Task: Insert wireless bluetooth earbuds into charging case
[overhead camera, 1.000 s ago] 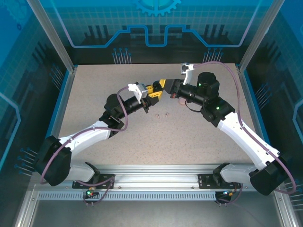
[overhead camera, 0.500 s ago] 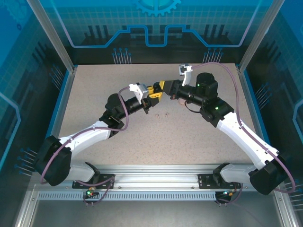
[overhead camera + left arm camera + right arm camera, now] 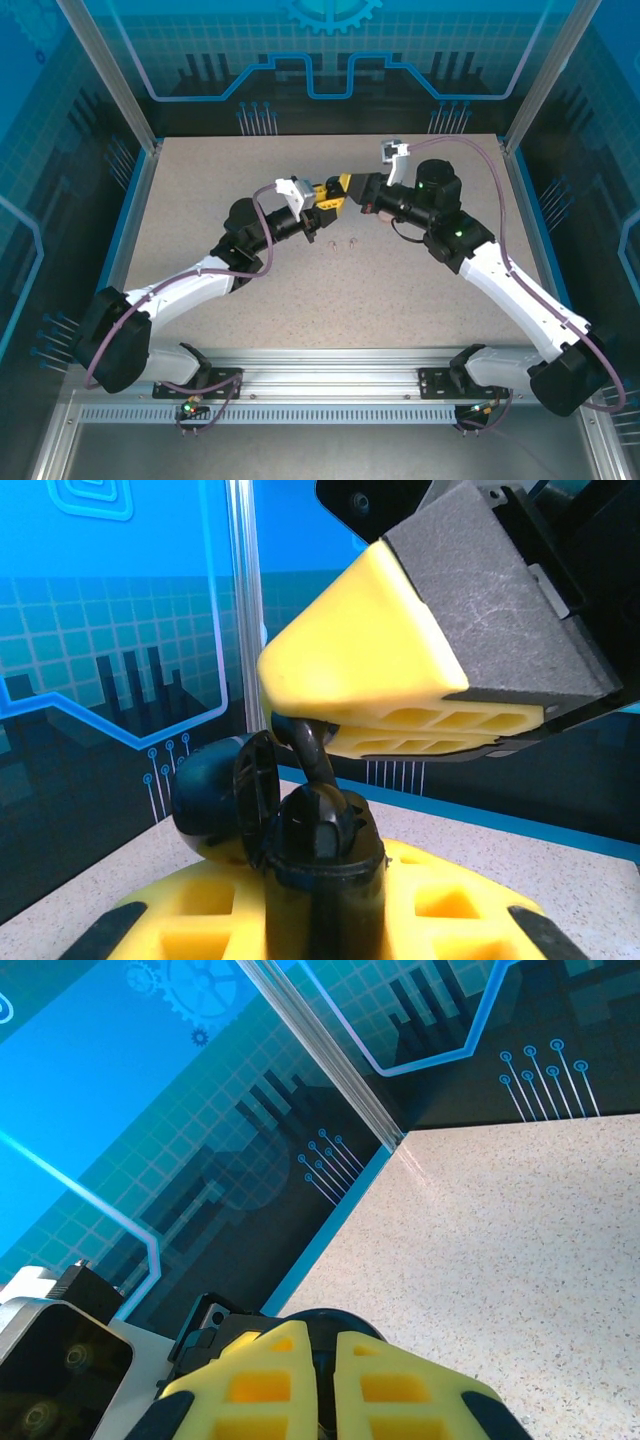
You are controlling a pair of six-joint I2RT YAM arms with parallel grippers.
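Over the middle of the speckled table (image 3: 400, 300) the two arms meet tip to tip, the left gripper (image 3: 322, 201) and the right gripper (image 3: 343, 187) nearly touching and raised off the surface.

In the left wrist view the left gripper's yellow fingers (image 3: 450, 910) are closed on a black charging case (image 3: 322, 880). The case is glossy and dark, and its rounded lid (image 3: 212, 798) is swung open to the left.

Above it, the right gripper's fingers come in from the upper right, pressed together on the thin stem of a black earbud (image 3: 312, 748). This is a small, shiny, stemmed piece, much smaller than the case. The stem runs from between those yellow tips down to a bulbous black end that meets the top of the case body. Black lies on black there, so I cannot tell whether that end sits fully in its socket.

The right wrist view shows the right gripper's two yellow fingers side by side with only a thin slit between them. A dark curved shape just beyond their tips looks like the case, and the earbud itself is hidden behind the fingers.

Two pale pink earbuds lie on the table, one (image 3: 332, 243) beside the other (image 3: 352, 241). They are tiny specks from above, close together but not touching, and they rest a little nearer the arm bases than the grippers — well clear of both.
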